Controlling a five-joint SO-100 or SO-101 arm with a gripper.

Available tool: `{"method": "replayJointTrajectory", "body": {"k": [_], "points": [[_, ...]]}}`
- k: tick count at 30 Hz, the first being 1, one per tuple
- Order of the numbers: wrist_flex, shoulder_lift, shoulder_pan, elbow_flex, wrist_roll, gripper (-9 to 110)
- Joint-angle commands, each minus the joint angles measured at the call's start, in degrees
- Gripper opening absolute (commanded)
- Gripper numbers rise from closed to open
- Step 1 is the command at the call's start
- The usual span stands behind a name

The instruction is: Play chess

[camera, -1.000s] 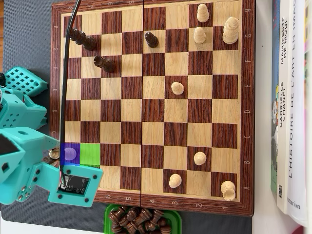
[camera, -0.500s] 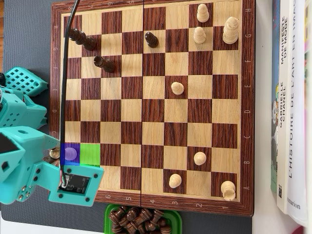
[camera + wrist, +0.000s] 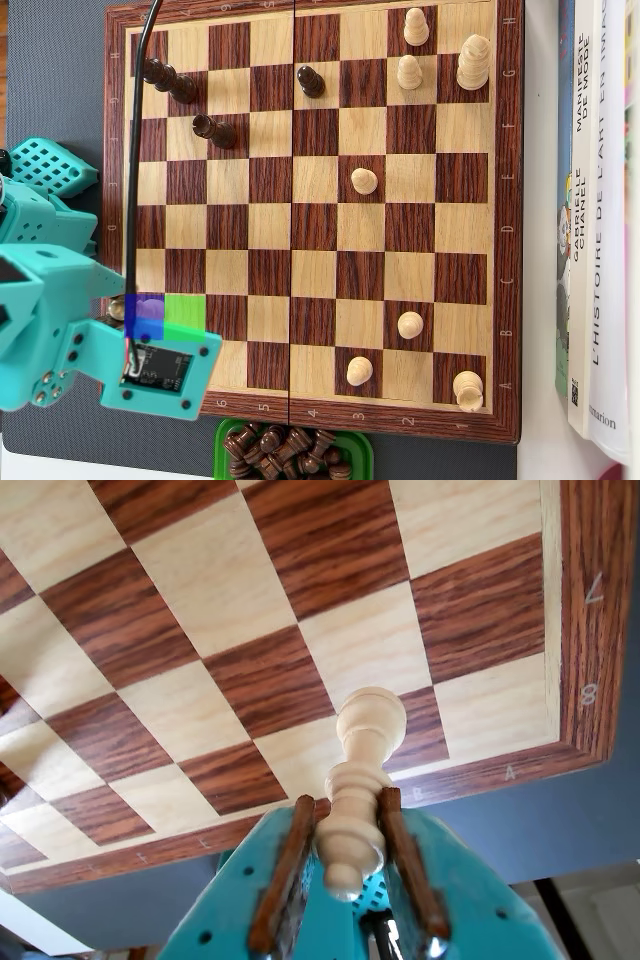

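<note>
In the wrist view my gripper (image 3: 347,800), teal with brown pads, is shut on a light wooden chess piece (image 3: 368,725). The pads clamp its stem; its round base points at the wooden chessboard (image 3: 200,580) near the corner marked A, B, 7 and 8. I cannot tell whether the base touches the board. In the overhead view the teal arm (image 3: 60,300) reaches over the board's (image 3: 320,230) lower left corner, and its wrist hides the gripper and part of the held piece.
Dark pieces (image 3: 183,88) stand at the upper left of the overhead view, with one more (image 3: 310,80) at top centre. Light pieces (image 3: 409,72) stand at the upper right, middle (image 3: 365,181) and lower right (image 3: 410,324). A green tray of dark pieces (image 3: 290,450) sits below the board. Books (image 3: 600,200) lie at the right.
</note>
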Motion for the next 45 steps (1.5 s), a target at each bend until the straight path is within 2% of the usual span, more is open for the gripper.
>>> {"method": "replayJointTrajectory", "body": {"k": [1,21,45], "points": [[-1.14,-0.09,-0.35,-2.64,0.88,6],[-1.32,-13.71,0.26,-9.4,0.35,6],[-1.32,-14.59,-0.35,-9.32,0.79,6]]}}
